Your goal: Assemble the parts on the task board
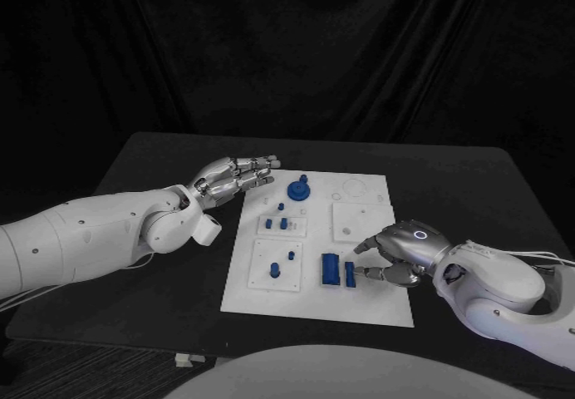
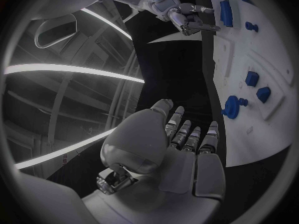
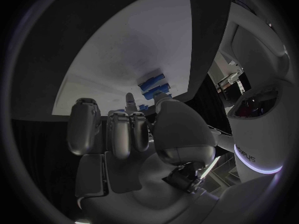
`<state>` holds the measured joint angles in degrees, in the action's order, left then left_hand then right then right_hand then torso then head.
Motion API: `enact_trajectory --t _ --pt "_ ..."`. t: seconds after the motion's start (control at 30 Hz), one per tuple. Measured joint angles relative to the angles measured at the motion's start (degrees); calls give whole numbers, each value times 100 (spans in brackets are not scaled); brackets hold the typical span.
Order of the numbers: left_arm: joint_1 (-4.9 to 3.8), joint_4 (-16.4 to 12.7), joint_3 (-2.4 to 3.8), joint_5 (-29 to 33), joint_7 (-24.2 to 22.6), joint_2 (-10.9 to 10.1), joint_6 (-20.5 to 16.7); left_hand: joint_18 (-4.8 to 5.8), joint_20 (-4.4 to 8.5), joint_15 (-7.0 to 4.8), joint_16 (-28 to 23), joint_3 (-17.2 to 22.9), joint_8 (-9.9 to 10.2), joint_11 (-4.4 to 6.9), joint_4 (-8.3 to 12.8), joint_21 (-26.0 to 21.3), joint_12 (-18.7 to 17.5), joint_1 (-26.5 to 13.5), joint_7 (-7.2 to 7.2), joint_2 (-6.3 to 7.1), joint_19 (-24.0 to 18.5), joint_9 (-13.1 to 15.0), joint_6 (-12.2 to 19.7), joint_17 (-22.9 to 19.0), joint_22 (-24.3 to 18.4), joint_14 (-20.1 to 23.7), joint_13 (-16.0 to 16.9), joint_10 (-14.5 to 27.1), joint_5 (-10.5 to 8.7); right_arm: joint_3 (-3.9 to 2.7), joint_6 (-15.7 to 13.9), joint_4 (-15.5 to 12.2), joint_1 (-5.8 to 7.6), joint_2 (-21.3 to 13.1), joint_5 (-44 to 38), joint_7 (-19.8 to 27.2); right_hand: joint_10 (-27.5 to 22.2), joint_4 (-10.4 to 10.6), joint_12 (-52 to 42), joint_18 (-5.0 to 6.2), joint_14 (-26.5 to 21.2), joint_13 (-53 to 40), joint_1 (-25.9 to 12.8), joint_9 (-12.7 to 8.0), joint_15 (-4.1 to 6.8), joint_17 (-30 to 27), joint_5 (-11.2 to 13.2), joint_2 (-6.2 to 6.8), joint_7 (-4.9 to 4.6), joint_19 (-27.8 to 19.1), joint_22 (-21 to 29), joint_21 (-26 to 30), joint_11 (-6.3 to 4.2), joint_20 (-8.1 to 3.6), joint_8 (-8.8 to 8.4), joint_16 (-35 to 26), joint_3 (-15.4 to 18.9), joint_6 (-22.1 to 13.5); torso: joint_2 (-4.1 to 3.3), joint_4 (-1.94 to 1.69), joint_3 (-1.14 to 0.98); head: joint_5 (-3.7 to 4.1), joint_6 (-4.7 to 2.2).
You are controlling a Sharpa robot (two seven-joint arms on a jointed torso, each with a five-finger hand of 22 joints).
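White board (image 1: pixel 360 303) lies in the middle of the black worktop (image 1: pixel 156 166). Small blue parts sit on it. A round blue part with a knob (image 1: pixel 298 192) is near the far end of the board. Two little blue pegs (image 1: pixel 278 224) stand in a raised tile below it. Two more pegs stand in the next tile, closer to the robot. A long blue block (image 1: pixel 328 269) lies beside that tile, and a thinner blue bar (image 1: pixel 350 273) lies just beside the block.

The left hand (image 1: pixel 233 177) is at the far left corner of the board, near the round part. Its fingers (image 1: pixel 262 165) are stretched out, side by side, and it holds nothing. In the left wrist view the hand (image 2: pixel 181 149) is flat and bare, with the round part (image 2: pixel 231 106) a little way off from the fingertips.

The right hand (image 1: pixel 401 249) is at the right side of the board, close to the thin bar. Its fingers (image 1: pixel 369 244) are bent down toward the board, and one fingertip is right beside the bar. I cannot tell if it touches the bar or holds it. In the right wrist view the fingers (image 3: pixel 118 132) are curled in, with blue parts (image 3: pixel 154 87) just past their tips.
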<state>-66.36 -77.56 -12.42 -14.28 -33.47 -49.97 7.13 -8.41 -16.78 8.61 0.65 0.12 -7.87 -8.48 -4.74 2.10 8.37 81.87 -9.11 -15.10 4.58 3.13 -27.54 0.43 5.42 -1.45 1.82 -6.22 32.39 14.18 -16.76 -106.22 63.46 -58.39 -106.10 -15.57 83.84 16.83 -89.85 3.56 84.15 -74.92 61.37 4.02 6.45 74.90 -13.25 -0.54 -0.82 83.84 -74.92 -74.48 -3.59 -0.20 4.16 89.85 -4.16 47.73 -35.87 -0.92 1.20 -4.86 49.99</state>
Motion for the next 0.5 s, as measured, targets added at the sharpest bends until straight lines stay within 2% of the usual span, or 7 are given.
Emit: enact_trajectory --t 0.17,0.2,0.3,0.5 --pt "1 -1 0 0 0 -13 0 0 0 0 0 0 0 0 0 0 0 0 0 0 0 0 0 0 0 0 0 0 0 0 -209 -88 -1 -73 -61 68 21 -1 0 0 -17 0 -282 0 17 0 206 -85 21 0 0 -90 -21 0 2 0 112 58 3 0 -1 -7 0" --pt "1 -1 0 0 0 -14 0 0 0 0 0 0 0 0 0 0 0 0 0 0 0 0 0 0 0 0 0 0 0 0 -234 -100 -1 -80 -66 82 21 -22 0 0 -17 0 -327 -4 17 0 320 -43 21 0 0 -90 -21 0 2 0 138 58 4 0 -1 -8 0" --pt "2 -1 -1 0 0 -15 0 0 0 0 0 0 0 0 0 0 0 0 0 0 0 0 0 0 0 0 0 0 0 0 -297 -125 -5 -93 -69 131 21 -16 0 0 -17 0 -349 -12 17 0 515 -21 21 0 0 -90 -21 0 2 0 172 58 4 0 -1 5 0" --pt "5 2 -2 0 0 -5 0 0 0 0 0 0 0 0 0 0 0 0 0 0 0 -1 0 0 0 0 0 0 0 0 -334 -156 -20 -97 -27 219 21 -16 0 0 -17 1 -348 -12 17 0 555 -21 21 0 1 -103 -21 0 2 0 172 57 8 -2 -4 35 0"
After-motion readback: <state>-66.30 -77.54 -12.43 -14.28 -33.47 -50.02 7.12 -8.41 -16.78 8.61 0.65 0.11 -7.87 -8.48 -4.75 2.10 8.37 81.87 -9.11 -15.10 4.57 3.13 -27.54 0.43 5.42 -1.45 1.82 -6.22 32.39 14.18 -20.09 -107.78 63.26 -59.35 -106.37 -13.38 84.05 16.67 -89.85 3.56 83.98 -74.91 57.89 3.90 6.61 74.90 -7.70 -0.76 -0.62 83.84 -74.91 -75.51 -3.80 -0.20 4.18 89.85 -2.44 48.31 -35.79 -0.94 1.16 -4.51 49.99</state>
